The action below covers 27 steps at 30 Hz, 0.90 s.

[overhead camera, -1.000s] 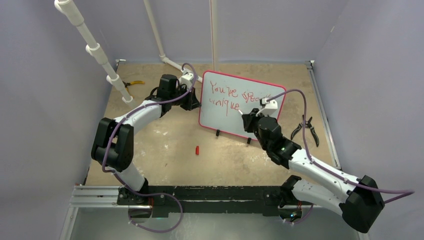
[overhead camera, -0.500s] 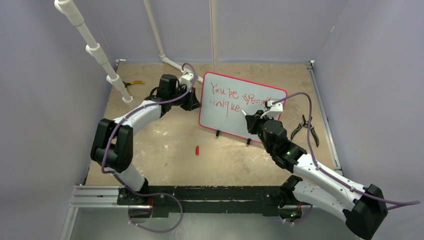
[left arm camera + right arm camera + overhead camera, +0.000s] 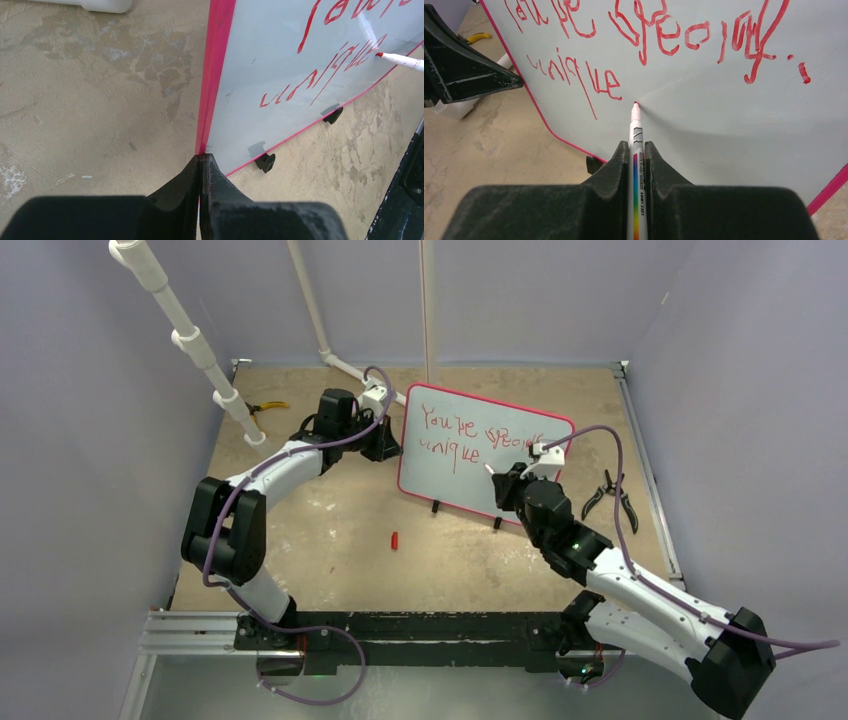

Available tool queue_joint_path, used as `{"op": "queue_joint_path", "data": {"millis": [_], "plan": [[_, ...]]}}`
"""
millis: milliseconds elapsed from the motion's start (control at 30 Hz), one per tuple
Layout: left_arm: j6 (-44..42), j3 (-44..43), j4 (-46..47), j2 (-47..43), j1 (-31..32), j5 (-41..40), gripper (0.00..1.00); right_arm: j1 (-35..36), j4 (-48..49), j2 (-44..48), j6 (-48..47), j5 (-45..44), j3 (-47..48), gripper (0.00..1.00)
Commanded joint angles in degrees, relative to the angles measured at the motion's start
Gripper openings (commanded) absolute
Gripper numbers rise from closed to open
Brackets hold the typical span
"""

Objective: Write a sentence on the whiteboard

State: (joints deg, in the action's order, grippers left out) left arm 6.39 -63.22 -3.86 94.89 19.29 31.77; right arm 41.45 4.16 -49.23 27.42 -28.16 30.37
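Left arm reaching inward over table (image 3: pixel 330 540), left hand (image 3: pixel 201 159) pinching shut on whiteboard (image 3: pixel 450 480) at red left frame edge. Right arm stretching inward, right hand (image 3: pixel 638 146) clamping narrow on marker (image 3: pixel 636 122), tip meeting board just right of "unique". Whiteboard standing tilted at table's far middle. Right wrist view showing sentence (image 3: pixel 659 40) close up; top view alone showing pliers (image 3: pixel 610 495) lying right of board.

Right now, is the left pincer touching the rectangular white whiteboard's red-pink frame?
Touching. Left wrist view: the left pincer is shut on the red-pink frame edge of the rectangular white whiteboard, no gap visible.
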Motion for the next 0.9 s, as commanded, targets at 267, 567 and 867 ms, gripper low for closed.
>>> {"op": "queue_joint_path", "data": {"millis": [267, 567, 867], "plan": [[-0.1, -0.8, 2.0, -1.9, 0.3, 0.5, 0.00, -0.2, 0.2, -0.5, 0.4, -4.2, 0.3, 0.00], [0.0, -0.9, 1.9, -2.4, 0.3, 0.6, 0.00, -0.2, 1.4, 1.3, -1.4, -0.9, 0.0, 0.00], [1.0, 2.6, 2.5, -8.9, 0.3, -3.7, 0.42, -0.2, 9.6, 14.4, -9.9, 17.6, -3.7, 0.00]]}}
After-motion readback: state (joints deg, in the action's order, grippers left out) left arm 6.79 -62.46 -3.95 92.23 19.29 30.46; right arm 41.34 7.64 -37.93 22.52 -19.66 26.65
